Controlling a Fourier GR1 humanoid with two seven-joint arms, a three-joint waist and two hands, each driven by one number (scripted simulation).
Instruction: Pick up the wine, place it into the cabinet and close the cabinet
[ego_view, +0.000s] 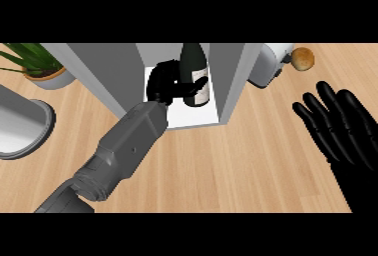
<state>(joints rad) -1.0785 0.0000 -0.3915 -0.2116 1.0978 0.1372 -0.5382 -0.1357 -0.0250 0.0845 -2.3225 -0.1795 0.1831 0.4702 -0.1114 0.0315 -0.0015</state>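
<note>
A dark wine bottle (195, 70) with a white label stands upright inside the open grey cabinet (238, 75) at the counter's back middle. My left hand (164, 82) reaches into the cabinet from the lower left, its fingers and thumb curled round the bottle's lower body. The cabinet's side wall (100, 70) stands on the left side. Over at the view's right edge my right hand (341, 127) rests open, fingers straight and pointing up, apart from the cabinet.
A potted green plant (37, 65) sits at the back left. A round grey pan or bowl (18, 127) lies at the left edge. A white toaster (269, 62) and a brown bread roll (303, 58) stand right of the cabinet.
</note>
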